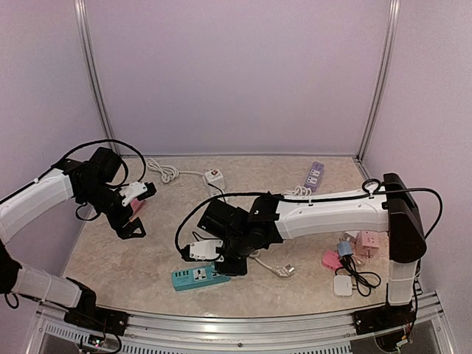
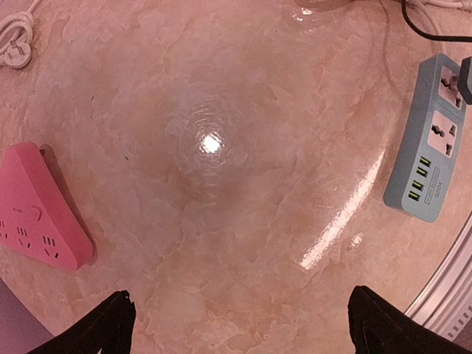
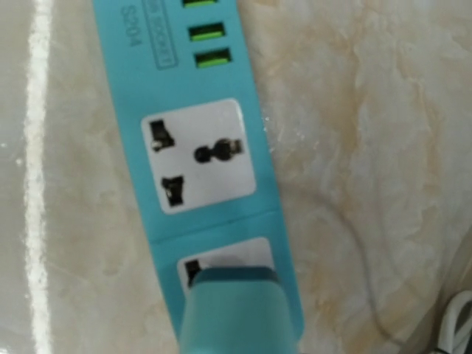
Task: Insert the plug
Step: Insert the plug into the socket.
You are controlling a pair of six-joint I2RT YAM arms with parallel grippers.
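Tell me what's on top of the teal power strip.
A teal plug stands over the power strip's end socket, covering most of it; its pins are hidden. The other socket is free.

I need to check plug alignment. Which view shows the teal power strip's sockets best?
Right wrist: the power strip fills the frame, one socket's holes sharp, the plug over the next. Left wrist shows it at the frame's edge; top external shows it small, partly under the right gripper.
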